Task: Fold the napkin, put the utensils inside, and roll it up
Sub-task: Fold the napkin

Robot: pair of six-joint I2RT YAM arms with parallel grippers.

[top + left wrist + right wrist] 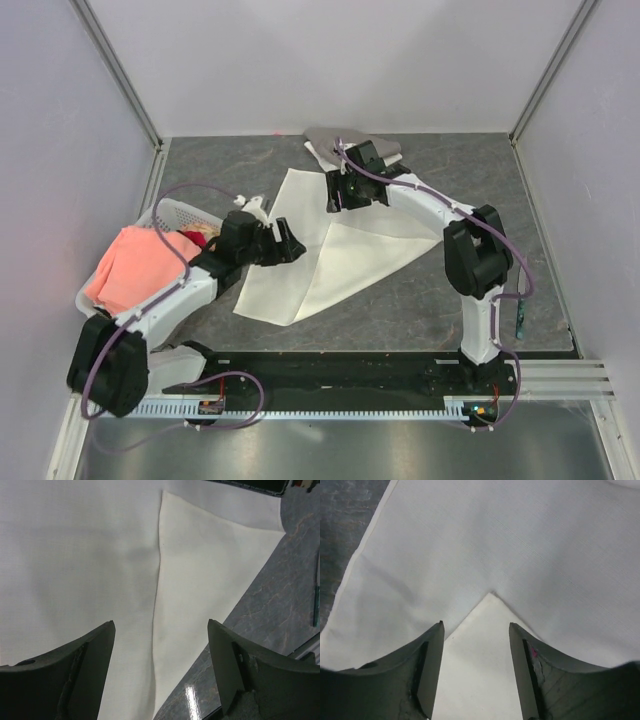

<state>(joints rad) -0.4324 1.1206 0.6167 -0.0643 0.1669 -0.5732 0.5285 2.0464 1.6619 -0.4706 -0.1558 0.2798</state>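
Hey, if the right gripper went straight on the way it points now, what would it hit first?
The napkin: the right gripper points down at its folded-over corner, jaws open. How far above it the gripper sits is unclear.

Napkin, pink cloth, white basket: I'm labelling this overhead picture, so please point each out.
napkin (318, 262), top view, middle of the partly folded cloth.
pink cloth (125, 268), top view, its centre.
white basket (180, 210), top view, far rim.
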